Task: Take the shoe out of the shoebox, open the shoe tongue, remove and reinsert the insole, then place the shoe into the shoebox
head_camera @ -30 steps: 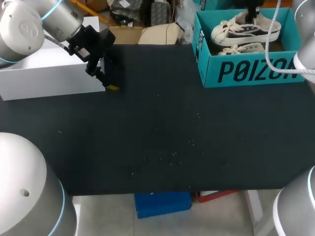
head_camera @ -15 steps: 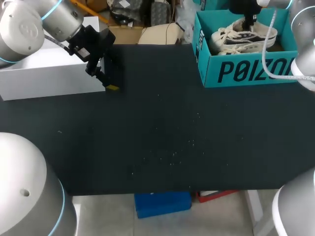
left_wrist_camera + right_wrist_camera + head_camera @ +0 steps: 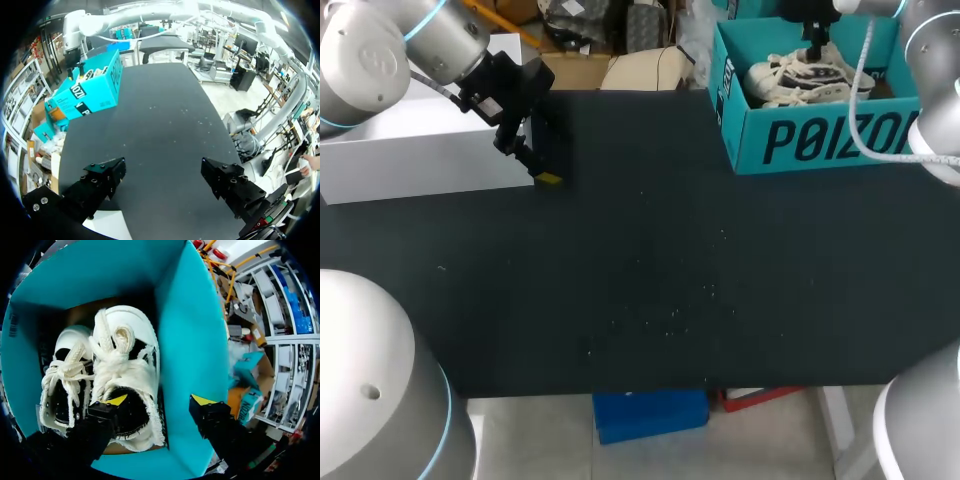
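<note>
Right wrist view, right tool (image 3: pixel 159 401): fingers spread wide, gripping nothing; one yellow tip sits over the heel opening of the shoe (image 3: pixel 127 360), the other near the teal wall.
Right arm (image 3: pixel 938 60): enters at the far right corner and reaches down into the shoebox (image 3: pixel 820 145).
Shoe: inside the shoebox, laces up, beside a second shoe (image 3: pixel 65 375).
Left tool (image 3: pixel 162 177): wide apart, empty, over the table (image 3: pixel 650 270) near its far left edge, beside a white box (image 3: pixel 410 150).
Shoebox: at the table's far right corner.
</note>
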`<action>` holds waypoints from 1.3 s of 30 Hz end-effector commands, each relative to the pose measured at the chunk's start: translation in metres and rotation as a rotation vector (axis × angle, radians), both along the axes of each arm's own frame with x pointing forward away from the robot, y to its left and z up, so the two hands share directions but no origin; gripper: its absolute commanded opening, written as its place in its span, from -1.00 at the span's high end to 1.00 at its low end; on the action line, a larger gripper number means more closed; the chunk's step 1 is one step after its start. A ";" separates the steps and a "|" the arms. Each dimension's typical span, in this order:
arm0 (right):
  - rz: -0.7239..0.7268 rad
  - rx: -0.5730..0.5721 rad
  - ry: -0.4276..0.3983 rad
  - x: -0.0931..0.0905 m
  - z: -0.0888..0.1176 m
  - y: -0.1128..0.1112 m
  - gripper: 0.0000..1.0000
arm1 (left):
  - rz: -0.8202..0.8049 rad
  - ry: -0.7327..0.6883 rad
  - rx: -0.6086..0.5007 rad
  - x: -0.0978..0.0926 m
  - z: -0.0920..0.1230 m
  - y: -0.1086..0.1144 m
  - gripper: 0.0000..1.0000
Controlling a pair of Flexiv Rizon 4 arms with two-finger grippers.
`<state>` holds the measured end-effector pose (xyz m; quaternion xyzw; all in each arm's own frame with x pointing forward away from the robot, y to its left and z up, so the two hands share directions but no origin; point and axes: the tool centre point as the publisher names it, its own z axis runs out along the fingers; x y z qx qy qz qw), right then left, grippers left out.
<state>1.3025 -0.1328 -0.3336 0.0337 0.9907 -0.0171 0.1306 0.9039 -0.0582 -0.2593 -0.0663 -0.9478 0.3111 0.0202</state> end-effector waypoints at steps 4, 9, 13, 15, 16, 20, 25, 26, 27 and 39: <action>-0.006 -0.053 0.157 -0.041 0.051 0.010 -1.00 | 0.001 -0.001 0.003 0.000 0.000 0.000 -1.00; -0.035 -0.074 0.141 -0.054 0.060 0.009 -1.00 | 0.001 -0.001 0.003 0.000 0.000 0.000 -1.00; -0.052 -0.080 0.131 -0.058 0.061 0.009 -0.71 | 0.001 -0.001 0.003 0.000 0.000 0.000 -1.00; -0.058 -0.079 0.131 -0.058 0.060 0.009 -0.47 | 0.001 -0.001 0.003 0.000 0.000 0.000 -1.00; -0.061 -0.080 0.129 -0.058 0.059 0.009 -0.36 | 0.001 -0.001 0.003 0.000 0.000 0.000 -1.00; -0.065 -0.089 0.132 -0.054 0.053 0.004 0.03 | 0.001 -0.001 0.003 0.000 0.000 0.000 -1.00; -0.071 -0.094 0.132 -0.045 0.044 -0.003 0.00 | 0.001 -0.001 0.003 0.000 0.000 0.000 -1.00; -0.070 -0.096 0.133 -0.043 0.042 -0.004 0.00 | 0.001 -0.001 0.003 0.000 0.000 0.000 -1.00; -0.070 -0.097 0.134 -0.041 0.040 -0.006 0.01 | 0.001 -0.001 0.003 0.000 0.000 0.000 -1.00; -0.077 -0.086 0.150 -0.019 0.019 -0.017 0.05 | 0.001 -0.001 0.003 0.000 0.000 0.000 -1.00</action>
